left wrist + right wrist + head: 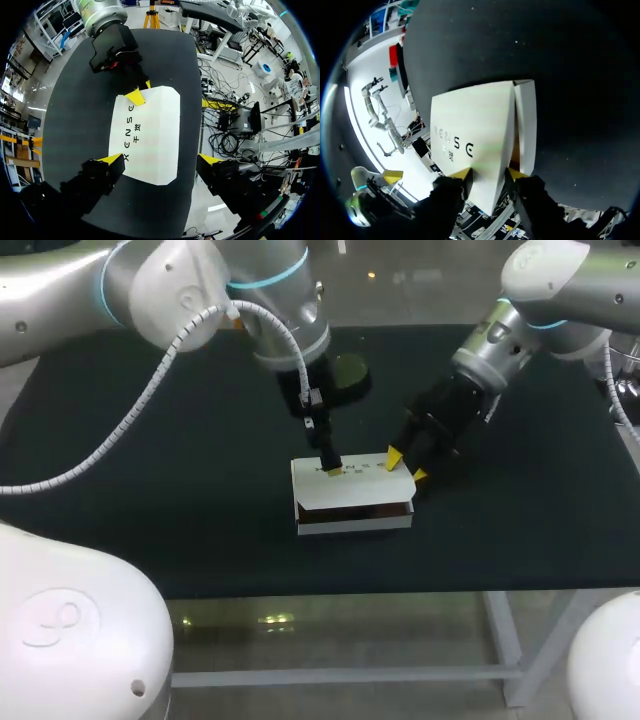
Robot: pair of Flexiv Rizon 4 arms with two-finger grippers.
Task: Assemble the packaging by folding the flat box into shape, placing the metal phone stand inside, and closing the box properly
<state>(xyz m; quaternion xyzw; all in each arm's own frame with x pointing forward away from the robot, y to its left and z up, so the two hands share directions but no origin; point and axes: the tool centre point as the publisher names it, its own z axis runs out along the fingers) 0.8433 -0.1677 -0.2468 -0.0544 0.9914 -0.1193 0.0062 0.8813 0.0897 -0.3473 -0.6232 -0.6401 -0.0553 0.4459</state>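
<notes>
White box (355,523) sits mid-table (150,540), its lid (360,485) slightly raised over a dark gap. The left gripper (161,159) is spread wide and holds nothing, hovering above the lid. The right gripper (406,467), its fingers parted and gripping nothing, straddles the lid's right end.

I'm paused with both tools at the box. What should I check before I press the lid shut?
1. Box folded and sitting on the table: ok.
2. Lid fully down: not ok, a dark gap shows along the front.
3. Side flap tucked in: not ok, it stands outside beside the lid.
4. Phone stand inside: cannot tell, the interior is hidden.
5. Left tool bracing the lid: not ok, open and hovering above it.
6. Right tool gripping the lid's end: cannot tell.
</notes>
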